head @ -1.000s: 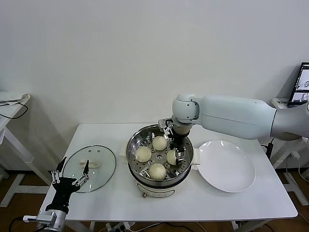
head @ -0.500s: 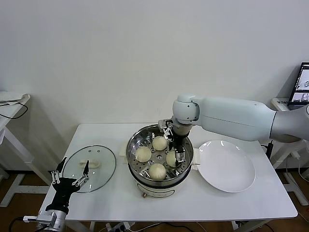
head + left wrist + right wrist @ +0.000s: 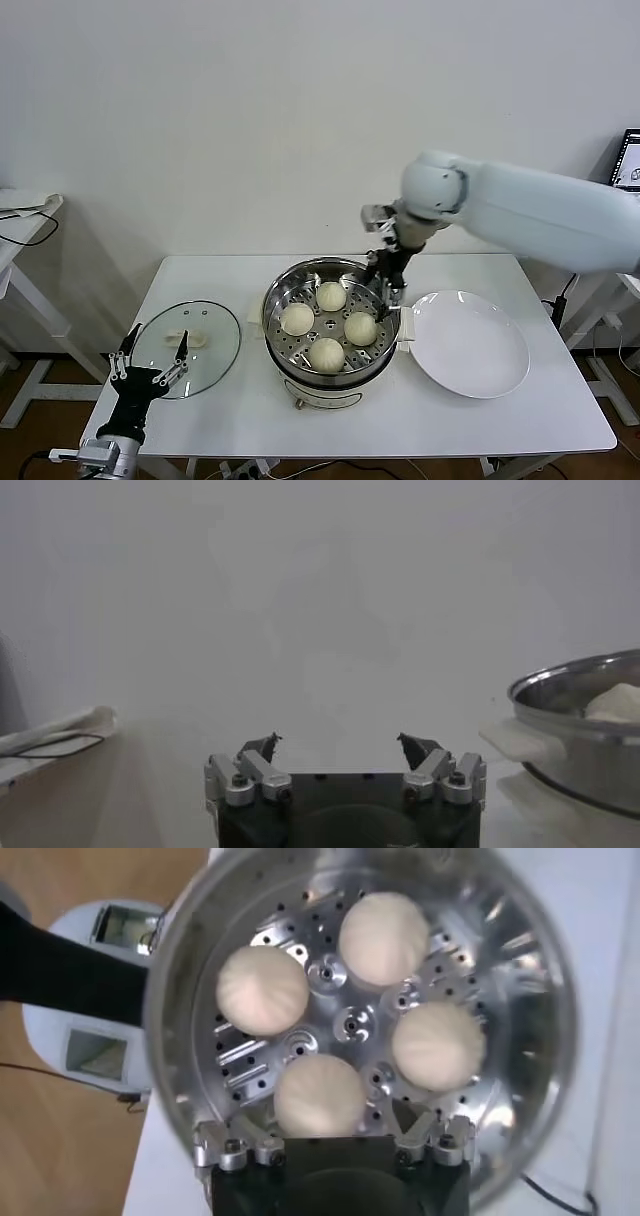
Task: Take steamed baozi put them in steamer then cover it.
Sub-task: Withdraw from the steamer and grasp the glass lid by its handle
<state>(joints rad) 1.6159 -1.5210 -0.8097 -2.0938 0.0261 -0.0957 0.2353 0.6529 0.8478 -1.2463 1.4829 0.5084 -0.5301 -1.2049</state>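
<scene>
The steamer (image 3: 268, 325) stands mid-table, and several cream-white steamed baozi (image 3: 360, 328) lie on its perforated tray. My right gripper (image 3: 385, 275) hangs open and empty above the steamer's far right rim, clear of the buns. The right wrist view looks straight down into the steamer (image 3: 530, 968); the nearest baozi (image 3: 320, 1093) lies below my right gripper (image 3: 324, 1118). My left gripper (image 3: 150, 365) is parked open at the table's front left beside the glass lid (image 3: 186, 347). In the left wrist view, that gripper (image 3: 340, 742) holds nothing, with the steamer (image 3: 580, 730) farther off.
A flat white plate (image 3: 470, 343) lies bare to the right of the steamer, close to its handle. The glass lid with its white handle rests flat on the left part of the table. A wall stands behind the table.
My right gripper has opened and left a baozi on the right of the tray, then risen up and back out of the steamer. The left arm has barely moved.
</scene>
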